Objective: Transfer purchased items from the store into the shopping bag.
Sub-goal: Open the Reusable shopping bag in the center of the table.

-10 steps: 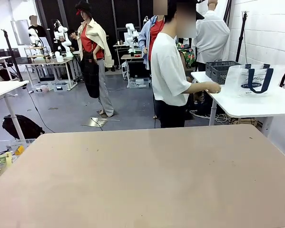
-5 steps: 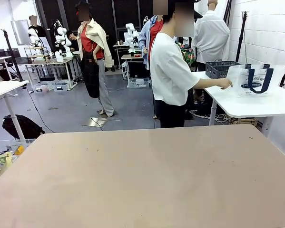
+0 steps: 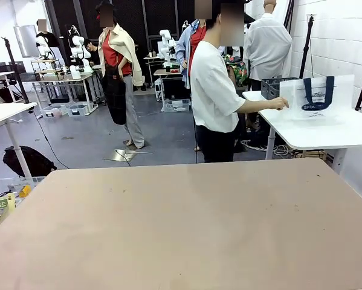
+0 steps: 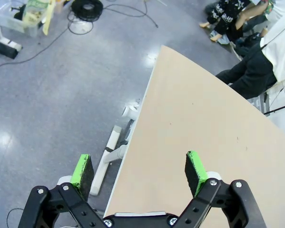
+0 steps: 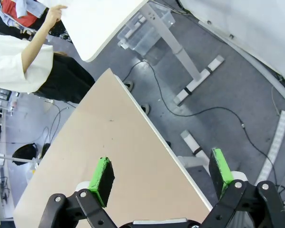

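Note:
The shopping bag (image 3: 318, 96), translucent white with navy handles, is held upright over a white side table (image 3: 326, 134) at the far right. A person in a white T-shirt has a hand (image 3: 281, 104) on its left edge. The purchased items are out of view. My left gripper (image 4: 139, 168) is open with nothing between its green pads (image 4: 83, 168), hanging over the left edge of the beige table (image 4: 204, 128). My right gripper (image 5: 162, 171) is also open with nothing in it, above the beige table's right edge (image 5: 118, 156).
A dark grey mesh basket (image 3: 270, 88) stands on the side table behind the person's arm. The beige table (image 3: 181, 223) stretches across the foreground. Cables (image 5: 213, 111) and table legs (image 5: 194, 80) lie on the floor to the right, a cable coil (image 4: 86, 7) to the left.
The person's hand reached right to the shopping bag, took its edge and raised it upright off the side table. Both grippers stay open.

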`<move>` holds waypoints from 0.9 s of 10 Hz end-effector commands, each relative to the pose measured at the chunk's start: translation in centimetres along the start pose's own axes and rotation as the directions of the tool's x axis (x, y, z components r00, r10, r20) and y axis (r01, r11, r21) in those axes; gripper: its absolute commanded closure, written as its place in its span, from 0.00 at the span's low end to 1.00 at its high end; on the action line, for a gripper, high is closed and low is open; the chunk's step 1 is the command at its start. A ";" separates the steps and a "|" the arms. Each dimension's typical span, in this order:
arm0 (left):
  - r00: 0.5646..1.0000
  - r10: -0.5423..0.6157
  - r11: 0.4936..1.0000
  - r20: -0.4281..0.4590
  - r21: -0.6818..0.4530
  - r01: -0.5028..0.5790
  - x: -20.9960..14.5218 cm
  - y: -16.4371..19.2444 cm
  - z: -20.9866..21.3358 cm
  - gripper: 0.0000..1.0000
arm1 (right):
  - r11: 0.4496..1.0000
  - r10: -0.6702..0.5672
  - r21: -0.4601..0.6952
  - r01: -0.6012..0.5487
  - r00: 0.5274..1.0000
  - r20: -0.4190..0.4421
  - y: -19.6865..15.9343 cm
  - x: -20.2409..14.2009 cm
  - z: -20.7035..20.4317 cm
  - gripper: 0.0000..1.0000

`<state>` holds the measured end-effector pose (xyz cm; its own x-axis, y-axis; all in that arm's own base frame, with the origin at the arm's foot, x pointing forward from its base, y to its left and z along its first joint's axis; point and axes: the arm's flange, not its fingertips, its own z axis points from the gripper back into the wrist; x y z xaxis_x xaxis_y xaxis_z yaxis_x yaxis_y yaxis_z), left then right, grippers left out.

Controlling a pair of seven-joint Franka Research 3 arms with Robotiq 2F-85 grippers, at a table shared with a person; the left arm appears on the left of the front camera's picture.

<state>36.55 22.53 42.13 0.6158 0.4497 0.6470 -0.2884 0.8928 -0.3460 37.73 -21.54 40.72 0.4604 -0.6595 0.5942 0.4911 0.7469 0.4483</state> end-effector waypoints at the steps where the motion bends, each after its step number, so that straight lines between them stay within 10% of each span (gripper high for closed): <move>1: 1.000 0.013 1.000 0.000 0.012 -0.013 0.1 -0.2 0.3 0.00 | 1.000 -0.005 -0.006 0.005 1.000 -0.008 0.3 0.1 0.3 0.00; 9: 1.000 0.013 1.000 0.000 0.012 -0.013 0.1 -0.2 0.3 0.00 | 1.000 -0.005 -0.006 0.005 1.000 -0.008 0.3 0.1 0.3 0.00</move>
<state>36.56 22.52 42.14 0.6158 0.4496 0.6471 -0.2884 0.8929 -0.3459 37.70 -21.57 40.74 0.4598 -0.6596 0.5946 0.4918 0.7466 0.4480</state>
